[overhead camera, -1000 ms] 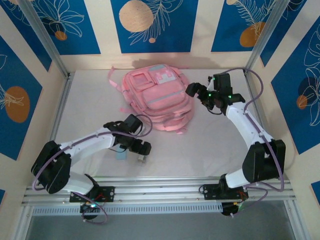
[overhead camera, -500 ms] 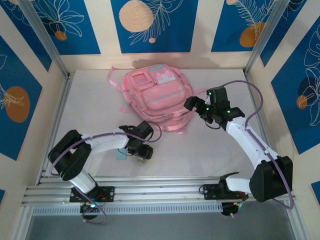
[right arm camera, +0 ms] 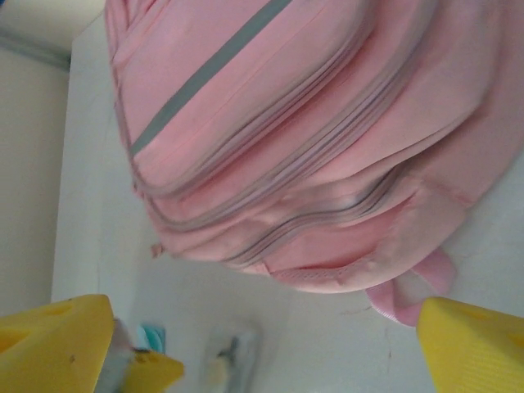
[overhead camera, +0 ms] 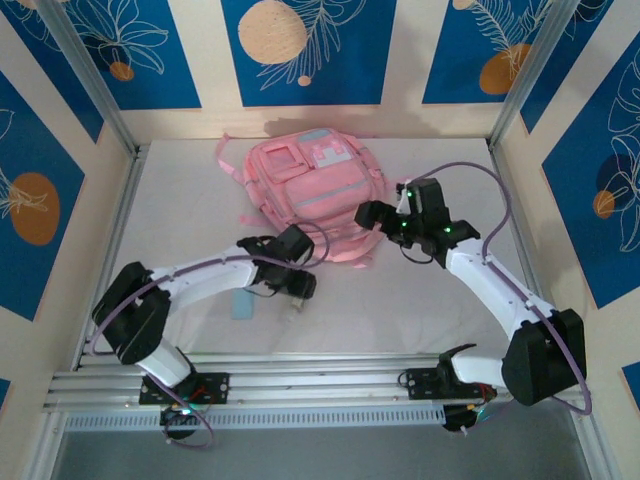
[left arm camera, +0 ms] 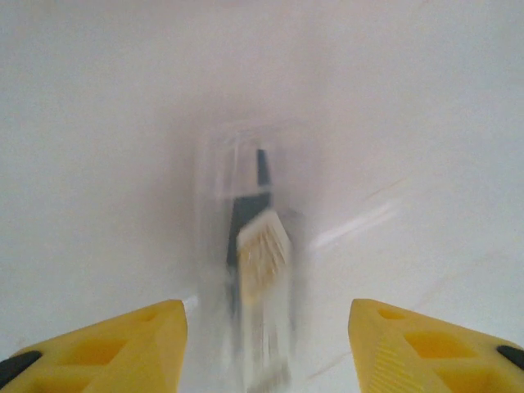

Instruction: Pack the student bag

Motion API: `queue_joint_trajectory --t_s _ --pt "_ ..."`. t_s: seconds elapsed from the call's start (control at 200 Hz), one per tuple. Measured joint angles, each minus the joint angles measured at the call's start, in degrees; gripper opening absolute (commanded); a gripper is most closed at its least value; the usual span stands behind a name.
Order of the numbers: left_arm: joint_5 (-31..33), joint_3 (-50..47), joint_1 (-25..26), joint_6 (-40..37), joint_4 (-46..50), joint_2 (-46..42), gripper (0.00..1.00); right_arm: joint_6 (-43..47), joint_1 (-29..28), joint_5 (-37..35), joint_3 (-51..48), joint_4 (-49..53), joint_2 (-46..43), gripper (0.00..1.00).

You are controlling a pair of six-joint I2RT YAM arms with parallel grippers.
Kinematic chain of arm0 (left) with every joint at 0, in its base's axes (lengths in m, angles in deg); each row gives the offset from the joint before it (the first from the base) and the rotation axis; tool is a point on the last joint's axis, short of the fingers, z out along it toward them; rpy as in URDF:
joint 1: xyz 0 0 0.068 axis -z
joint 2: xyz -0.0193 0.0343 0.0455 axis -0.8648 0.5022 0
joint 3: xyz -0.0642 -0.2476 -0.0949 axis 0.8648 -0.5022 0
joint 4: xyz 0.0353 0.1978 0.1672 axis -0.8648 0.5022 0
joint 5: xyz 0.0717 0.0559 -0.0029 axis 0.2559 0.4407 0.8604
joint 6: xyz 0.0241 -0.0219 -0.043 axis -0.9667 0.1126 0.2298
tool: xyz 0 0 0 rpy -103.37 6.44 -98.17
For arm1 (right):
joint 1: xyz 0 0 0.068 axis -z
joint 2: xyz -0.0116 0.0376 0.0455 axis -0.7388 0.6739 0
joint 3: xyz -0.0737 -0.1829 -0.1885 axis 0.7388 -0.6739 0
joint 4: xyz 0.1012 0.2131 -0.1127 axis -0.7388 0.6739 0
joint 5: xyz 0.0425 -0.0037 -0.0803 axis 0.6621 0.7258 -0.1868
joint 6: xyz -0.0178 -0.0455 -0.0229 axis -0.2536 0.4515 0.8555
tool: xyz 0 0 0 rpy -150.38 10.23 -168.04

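Left gripper [overhead camera: 296, 298] swings right, nearer the student bag [overhead camera: 312, 195], its fingers drawing in on either side of a small clear item [left arm camera: 260, 270] and the arm moving clear of a pale blue object [overhead camera: 241, 305]. Right gripper [overhead camera: 364, 215], fingers spread, drops along the bag's side toward its near corner.

surface: we see a white table [overhead camera: 180, 210] | far middle: we note the student bag [overhead camera: 310, 190] lying flat | near left: small pale blue item [overhead camera: 242, 305]
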Motion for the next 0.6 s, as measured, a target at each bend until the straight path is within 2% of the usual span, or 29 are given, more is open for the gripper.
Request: queue_joint_trajectory --t_s 0.125,0.31,0.46,0.6 --pt "-2.1 5.6 -2.4 2.0 -2.1 -1.6 0.53 2.3 -3.0 2.5 -4.7 -5.4 -1.1 0.91" --pt "-2.9 6.8 -5.9 4.0 -5.9 -1.9 0.52 4.5 -5.4 4.0 -8.9 -9.4 -3.2 0.89" --pt "-2.8 6.8 -6.1 4.0 -6.0 -1.9 0.53 5.3 -7.0 1.9 -8.9 -9.6 -3.3 0.90" --pt "-2.8 4.1 -6.1 3.9 -7.0 -2.0 0.58 4.7 -7.4 -1.1 -9.0 -8.9 -3.3 0.91"
